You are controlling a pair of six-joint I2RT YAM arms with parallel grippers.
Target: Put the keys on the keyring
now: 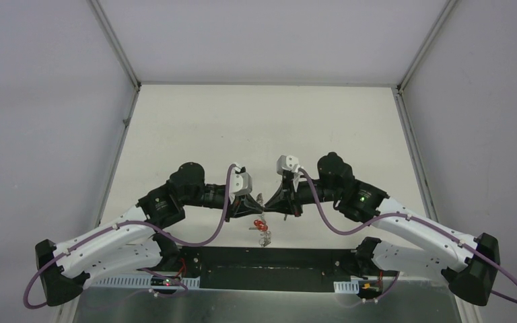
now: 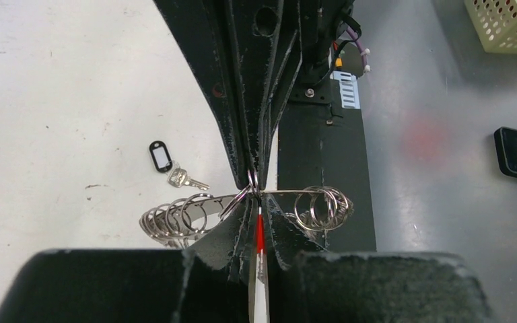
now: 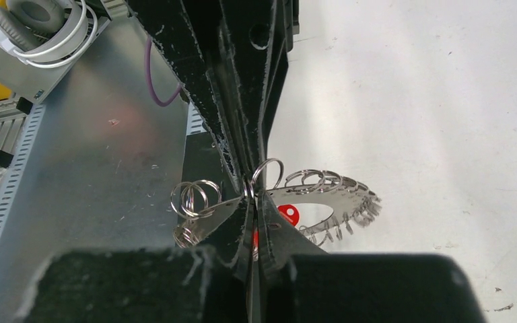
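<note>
My left fingers (image 2: pixel 256 210) pinched narrow, red blade of keys (image 2: pixel 259 235) edge-on in gap. My right fingers (image 3: pixel 252 202) clamped on keyring (image 3: pixel 330 192) band, tips meeting left's at 12. Keyring long axis runs 9 to 3. Keys dangle at 6 in top view, clear of worktop (image 2: pixel 54 101). Left arm nearer keys. Judgement: their loop must meet a wire loop dead ahead.

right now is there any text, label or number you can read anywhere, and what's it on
No text can be read.
Black key tag: its white window looks blank.
Grey box under the headphones: a small dark mark, too blurred to read.
</note>
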